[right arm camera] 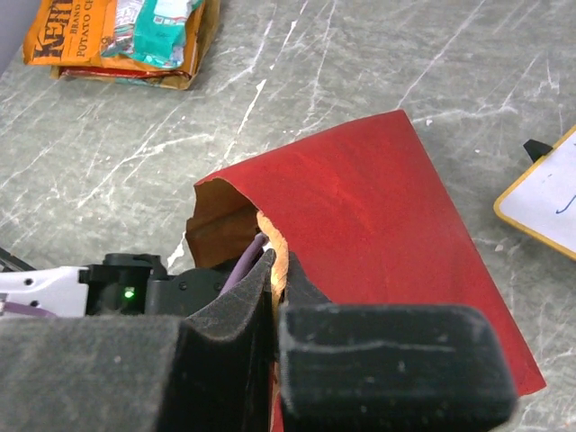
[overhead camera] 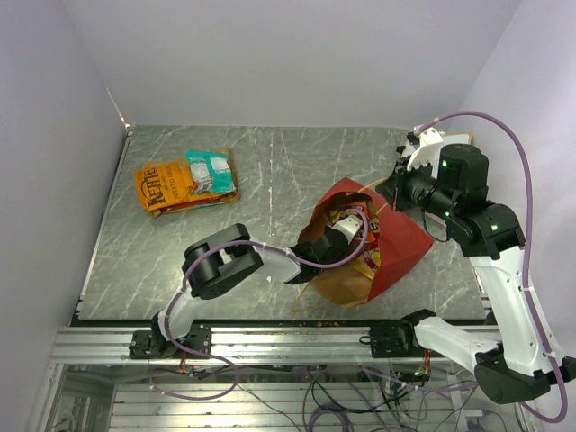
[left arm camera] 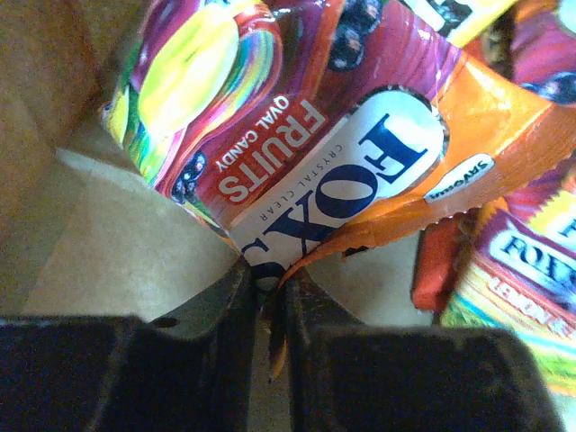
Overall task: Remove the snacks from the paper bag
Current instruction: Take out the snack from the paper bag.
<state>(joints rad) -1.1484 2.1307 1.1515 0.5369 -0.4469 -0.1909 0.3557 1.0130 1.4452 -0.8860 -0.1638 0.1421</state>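
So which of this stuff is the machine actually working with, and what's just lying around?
Part of the job:
paper bag, held by the right claw
Fox's candy packet, in the left claw
orange chip bag and teal packet, already out

Lying about:
white board

Two matching arms: white links, black joints, mauve cabling.
The left arm (overhead camera: pixel 220 261) and right arm (overhead camera: pixel 486 229) share white tubular links, bulky black joint housings and black bases (overhead camera: pixel 148 343); a mauve cable (overhead camera: pixel 504 122) loops along each. Small green indicator lights (overhead camera: pixel 444 165) show on the black housings. The right fingers (right arm camera: pixel 387 360) are blocky, faced with dark grey foam-like padding; the left fingers (left arm camera: pixel 135 369) are blocky and dark with rough padding too.
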